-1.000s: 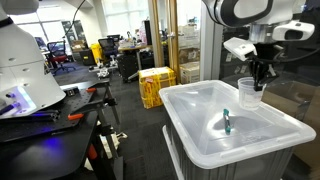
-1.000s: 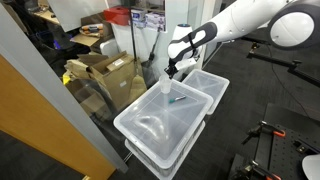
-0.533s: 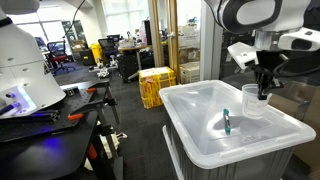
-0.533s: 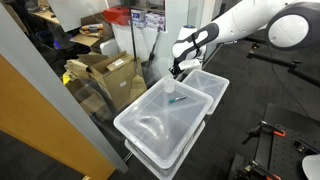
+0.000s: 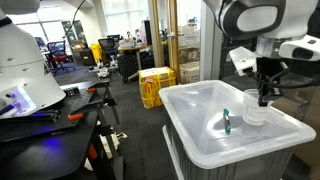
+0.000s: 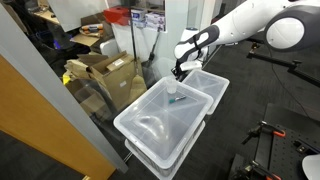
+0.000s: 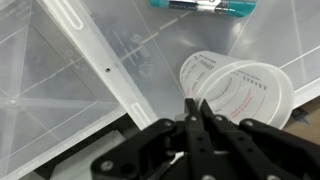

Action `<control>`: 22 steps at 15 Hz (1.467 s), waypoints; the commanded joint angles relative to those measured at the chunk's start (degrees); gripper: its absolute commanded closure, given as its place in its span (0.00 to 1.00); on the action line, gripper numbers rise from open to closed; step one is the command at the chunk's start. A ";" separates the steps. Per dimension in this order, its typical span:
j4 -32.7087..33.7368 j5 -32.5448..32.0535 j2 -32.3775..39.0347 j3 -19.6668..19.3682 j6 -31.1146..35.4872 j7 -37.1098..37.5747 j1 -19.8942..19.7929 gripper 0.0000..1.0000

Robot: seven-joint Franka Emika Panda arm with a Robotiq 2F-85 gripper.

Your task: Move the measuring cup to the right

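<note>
The clear measuring cup (image 5: 254,106) hangs from my gripper (image 5: 264,97) just above the white bin lid (image 5: 200,130), near its far right side. In the wrist view the cup (image 7: 245,92) hangs upright from my gripper (image 7: 197,104), whose jaws are closed on the cup's rim. In an exterior view the cup (image 6: 174,86) is a small pale shape under my gripper (image 6: 178,74). A teal marker (image 5: 226,123) lies on the lid to the left of the cup; it also shows in the wrist view (image 7: 204,5).
Two stacked white bins with lids (image 6: 160,125) stand side by side. A yellow crate (image 5: 156,85) and cardboard boxes (image 6: 105,72) stand on the floor. A workbench (image 5: 50,115) with tools is on the left.
My gripper has carried the cup to the right and lower over the lid, closer to the teal marker.
</note>
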 commanded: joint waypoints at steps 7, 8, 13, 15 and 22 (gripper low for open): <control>-0.17 1.27 -0.34 -0.36 1.69 0.97 0.33 0.28; -0.73 1.25 -0.77 -0.36 2.11 0.90 0.36 0.21; -3.55 1.17 -2.98 -0.24 3.66 0.51 0.53 0.00; -5.11 1.11 -4.07 -0.27 4.99 0.39 0.77 0.00; -17.07 0.16 -11.99 -0.67 12.11 -0.36 2.75 0.00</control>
